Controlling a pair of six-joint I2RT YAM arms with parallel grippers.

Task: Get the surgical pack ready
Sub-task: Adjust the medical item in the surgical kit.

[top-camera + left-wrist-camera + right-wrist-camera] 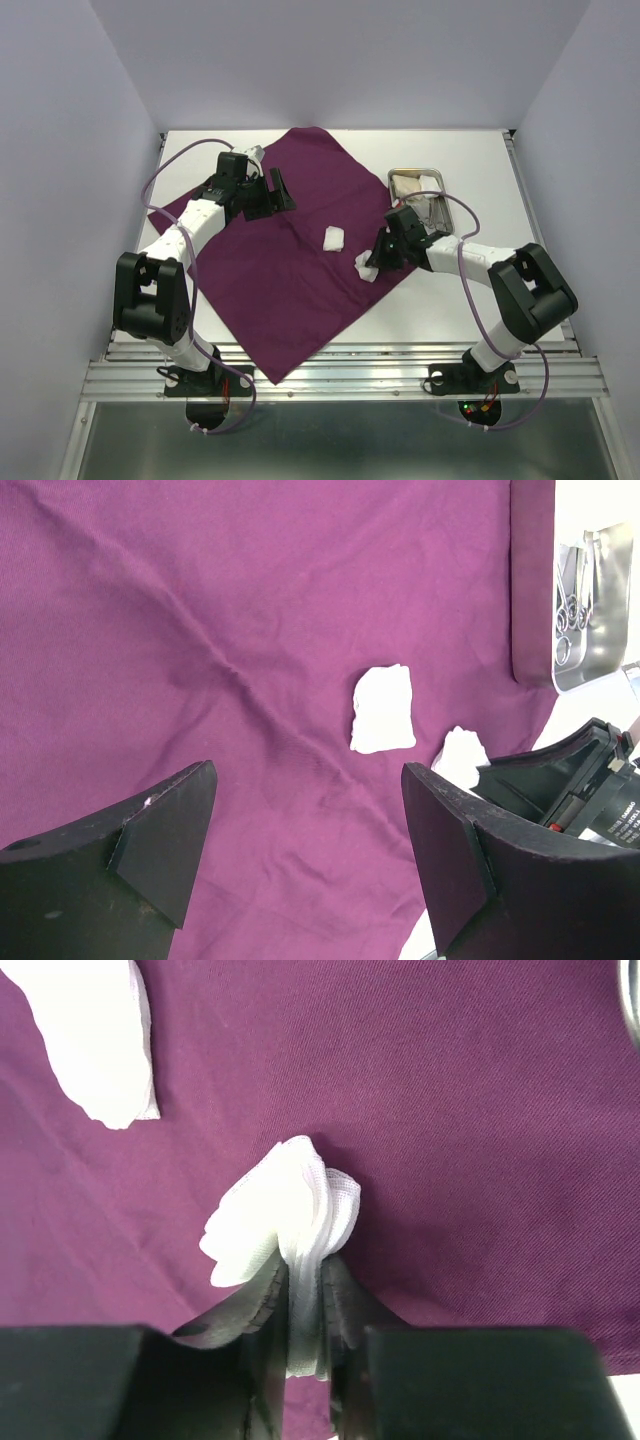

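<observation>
The deep-purple cloth lies spread like a diamond on the table. My right gripper is shut on a white gauze wad, pinching its folded layers just above the cloth near the right corner. A second gauze wad lies loose on the cloth beside it. The small steel tray sits partly on the cloth at the right, with silver scissor-like instruments inside. My left gripper hangs open over the cloth's upper left, with nothing between its fingers.
The cloth's near corner overhangs the table's front edge. White walls close in on the left, right and back. The right arm's cable loops above the table by the tray.
</observation>
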